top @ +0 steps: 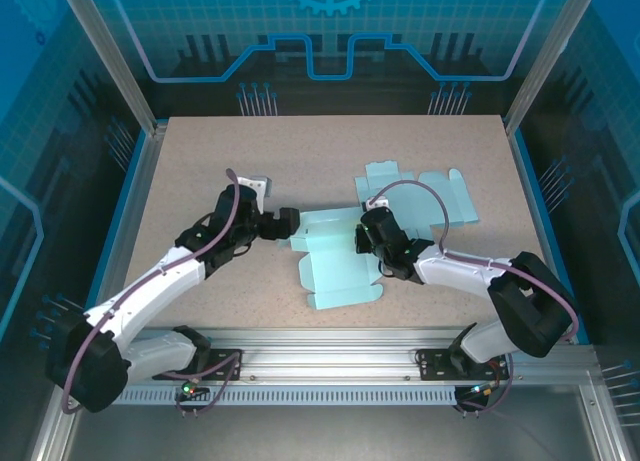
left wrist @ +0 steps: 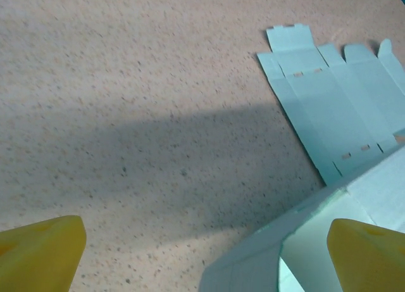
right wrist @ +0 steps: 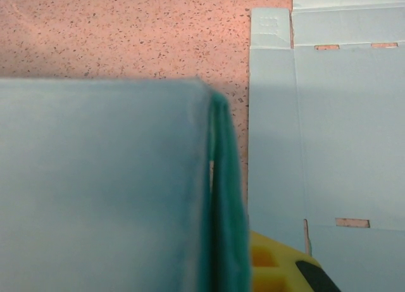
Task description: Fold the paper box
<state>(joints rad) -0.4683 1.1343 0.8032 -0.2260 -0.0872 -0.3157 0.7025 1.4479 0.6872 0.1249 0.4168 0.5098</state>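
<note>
Yellow fingertips (left wrist: 41, 251) of my left gripper (top: 287, 224) stand as far apart as they go, with nothing held between them, table (left wrist: 158, 83) and the box's corner beneath. The near corner of the paper box (top: 335, 266) shows right by the fingertip on the right side of that wrist view. My right gripper (top: 362, 243) is closed tight. From its wrist camera I judge it is pinching a raised panel (right wrist: 101, 184) of the box, which stands on edge close in front of the lens, just above my yellow finger (right wrist: 272, 266). The box itself sits mid-table between my two arms, partly folded, its nearer half flat on the surface. Further out, toward the far right, a second blank (top: 420, 193) lies completely flat; whether it touches the box I am working on, I cannot tell.

The step in hand, as I read it, is standing up a side wall. To do it well I want the right pinch firm and low near the crease, so the panel bends along the scored line rather than buckling. My open left jaws should come in square to the box's left edge and catch one layer only. I should lift no more than the fold needs, or the whole sheet may slide, and I must stay clear of the spare blank
</note>
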